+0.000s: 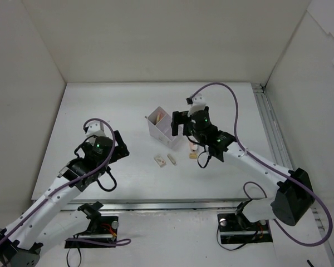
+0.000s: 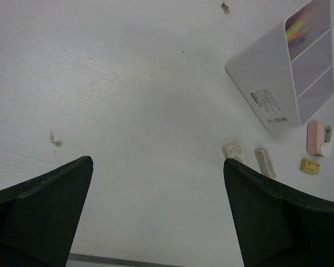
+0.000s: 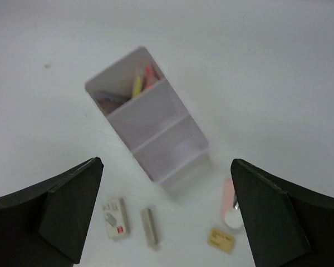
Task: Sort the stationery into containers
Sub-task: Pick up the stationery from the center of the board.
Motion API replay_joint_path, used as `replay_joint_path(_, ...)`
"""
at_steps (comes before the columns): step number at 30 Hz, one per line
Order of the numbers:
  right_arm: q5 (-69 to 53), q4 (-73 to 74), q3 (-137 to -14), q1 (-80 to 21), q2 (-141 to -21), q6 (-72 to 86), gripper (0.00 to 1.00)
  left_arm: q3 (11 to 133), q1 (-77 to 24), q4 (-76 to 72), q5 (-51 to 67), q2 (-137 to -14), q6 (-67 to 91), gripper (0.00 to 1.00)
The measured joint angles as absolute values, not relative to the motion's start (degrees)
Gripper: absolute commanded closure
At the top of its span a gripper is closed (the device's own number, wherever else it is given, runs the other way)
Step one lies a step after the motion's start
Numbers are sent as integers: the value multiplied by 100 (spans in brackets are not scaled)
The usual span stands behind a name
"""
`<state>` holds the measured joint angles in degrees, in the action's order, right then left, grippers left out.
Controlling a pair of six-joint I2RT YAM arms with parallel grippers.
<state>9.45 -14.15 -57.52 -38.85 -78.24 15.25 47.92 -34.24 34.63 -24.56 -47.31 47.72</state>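
The translucent lavender box [image 1: 159, 123] stands mid-table with inner dividers. Pink and yellow pens [image 3: 142, 81] stand in its far compartment; they also show in the left wrist view [image 2: 296, 31]. Three erasers lie on the table in front of it: a white labelled block [image 3: 115, 218], a slim whitish block [image 3: 150, 226] and a small tan one [image 3: 221, 240], with a pink-and-white pencil sharpener beside them. My right gripper [image 3: 166, 162] is open and empty, just right of the box [image 3: 156, 130]. My left gripper [image 2: 158, 161] is open and empty over bare table, left of the box [image 2: 267, 78].
White walls close in the table on the left, back and right. A metal rail [image 1: 270, 130] runs along the right side. A small dark speck [image 2: 55, 139] marks the table near my left gripper. The erasers also show in the top view [image 1: 165, 159].
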Motion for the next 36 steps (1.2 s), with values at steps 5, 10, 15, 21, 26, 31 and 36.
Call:
replay_joint_path(5,998,-123,-5256,-4003,-7216,1533,2,4755,-3459,3000,-2137,-4899,4477,0)
replay_joint_path(10,615,318,-4967,-4254,-7266,1302,2,4755,-3529,2762,-1938,-5098,4254,0)
replay_joint_path(15,429,338,-4971,-4447,-8082,1188,2,4735,-3592,2665,-1833,-5142,4202,0)
replay_joint_path(21,410,204,-4987,-4595,-8943,1173,13,4694,-3601,2652,-1802,-5109,4202,0)
replay_joint_path(26,423,-386,-4987,-4670,-9373,1177,25,4650,-3612,2663,-1804,-4980,4200,0)
replay_joint_path(31,412,-928,-4989,-4698,-9789,1181,50,4633,-3660,2674,-1813,-4939,4193,0)
replay_joint_path(36,425,-1153,-4998,-4698,-9883,1194,83,4633,-3671,2714,-1831,-4939,4193,0)
